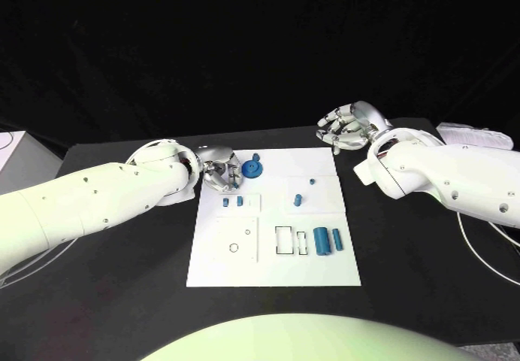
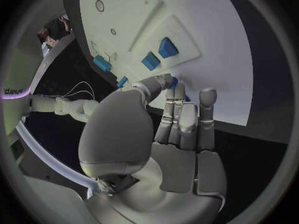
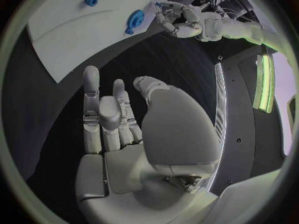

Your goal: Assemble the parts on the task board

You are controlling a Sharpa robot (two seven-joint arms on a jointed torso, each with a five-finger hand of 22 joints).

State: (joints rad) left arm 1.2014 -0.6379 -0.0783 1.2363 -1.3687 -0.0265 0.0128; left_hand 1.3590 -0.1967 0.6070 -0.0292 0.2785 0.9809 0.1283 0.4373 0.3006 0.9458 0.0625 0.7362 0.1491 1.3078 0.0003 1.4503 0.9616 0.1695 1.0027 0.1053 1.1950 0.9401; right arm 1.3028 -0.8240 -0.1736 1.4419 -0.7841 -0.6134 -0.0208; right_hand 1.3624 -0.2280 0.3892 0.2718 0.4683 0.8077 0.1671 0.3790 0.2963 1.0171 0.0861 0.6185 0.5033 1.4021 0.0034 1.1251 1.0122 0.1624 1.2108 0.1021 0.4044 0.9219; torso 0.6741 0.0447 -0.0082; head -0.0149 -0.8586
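Note:
The white task board (image 1: 271, 259) lies mid-table. A blue round part (image 1: 252, 167) sits at its far left corner. My left hand (image 1: 220, 169) is against it, and in the left wrist view its thumb and a fingertip (image 2: 179, 90) pinch a separate small blue piece (image 2: 173, 81). Two small blue pieces (image 1: 232, 201) stand just nearer, also seen as blue pieces (image 2: 159, 54). Two more small pieces (image 1: 312, 181) (image 1: 298, 200) stand mid-board. Blue cylinders (image 1: 328, 241) lie at the right. My right hand (image 1: 349, 128) hangs off the board's far right corner, fingers spread, holding nothing.
A white box (image 1: 13, 154) stands at the table's left edge and a pale bundle (image 1: 475, 135) lies at the far right. Cables (image 1: 482, 248) run along the right side. Black table surface (image 1: 119, 301) surrounds the board.

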